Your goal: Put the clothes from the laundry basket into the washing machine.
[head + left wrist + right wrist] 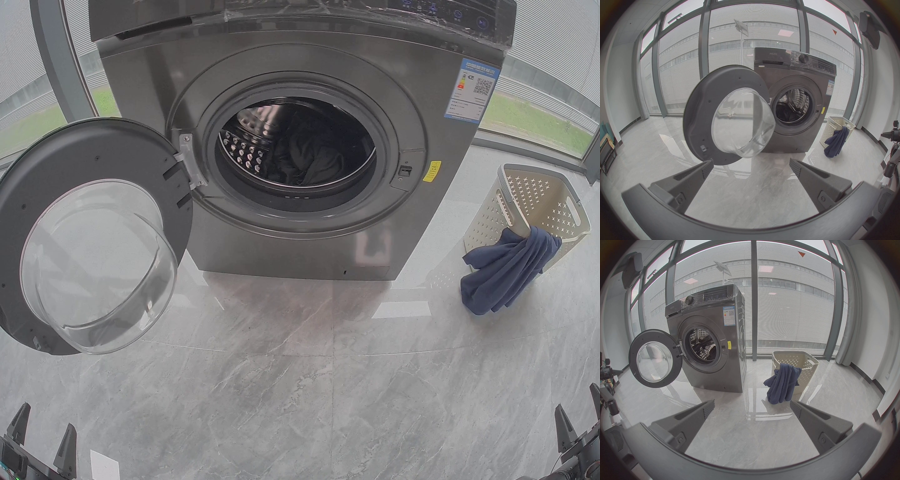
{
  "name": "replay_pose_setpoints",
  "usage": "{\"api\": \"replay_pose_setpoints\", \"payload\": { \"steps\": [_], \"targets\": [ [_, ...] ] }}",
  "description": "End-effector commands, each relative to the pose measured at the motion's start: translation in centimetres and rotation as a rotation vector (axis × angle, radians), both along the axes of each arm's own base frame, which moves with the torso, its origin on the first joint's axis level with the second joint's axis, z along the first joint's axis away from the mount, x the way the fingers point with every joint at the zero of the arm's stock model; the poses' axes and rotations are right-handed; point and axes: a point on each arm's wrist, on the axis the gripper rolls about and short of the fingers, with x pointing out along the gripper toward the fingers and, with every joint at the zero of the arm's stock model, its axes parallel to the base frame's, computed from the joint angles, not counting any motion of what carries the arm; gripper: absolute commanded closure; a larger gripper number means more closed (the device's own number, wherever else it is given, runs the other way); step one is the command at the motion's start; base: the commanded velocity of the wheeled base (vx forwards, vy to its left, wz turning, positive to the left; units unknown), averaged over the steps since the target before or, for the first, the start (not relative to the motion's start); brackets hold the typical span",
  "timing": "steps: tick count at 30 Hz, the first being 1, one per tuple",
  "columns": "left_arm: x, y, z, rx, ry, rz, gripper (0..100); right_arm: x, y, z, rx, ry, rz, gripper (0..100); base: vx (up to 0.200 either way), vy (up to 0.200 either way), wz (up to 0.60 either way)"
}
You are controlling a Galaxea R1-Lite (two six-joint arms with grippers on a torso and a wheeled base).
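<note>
A grey washing machine point(300, 162) stands ahead with its round door point(87, 237) swung wide to the left. Dark clothes point(312, 159) lie inside the drum. To its right sits a cream laundry basket point(544, 200) with a blue garment point(506, 269) draped over its front rim and hanging to the floor. My left gripper point(40, 437) is low at the near left, open and holding nothing. My right gripper point(581, 419) is low at the near right, also open and holding nothing. Both are well short of the basket point(795, 365) and the blue garment point(782, 383).
Polished grey marble floor point(300, 387) stretches between me and the machine. Tall glass windows point(793, 302) run behind the machine and basket. The open door point(725, 115) juts out over the floor on the left side.
</note>
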Motion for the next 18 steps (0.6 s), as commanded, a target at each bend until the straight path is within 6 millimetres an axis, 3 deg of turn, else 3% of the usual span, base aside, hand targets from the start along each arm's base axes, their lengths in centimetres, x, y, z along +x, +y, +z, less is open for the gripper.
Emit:
{"api": "replay_pose_setpoints", "payload": {
  "steps": [1,4,18],
  "targets": [
    [0.06,0.0,-0.51,0.0,0.008,0.001,0,0.02,0.0,-0.48,0.002,0.003,-0.001,0,0.0,0.0,0.0],
    [0.06,0.0,-0.51,-0.003,0.007,0.001,0,0.02,0.0,-0.48,0.0,0.003,-0.001,0,0.0,0.0,0.0],
    [0.05,0.0,-0.47,-0.002,0.006,0.001,0,0.02,0.0,-0.47,-0.004,0.002,-0.001,0,0.0,-0.2,0.0]
  ]
}}
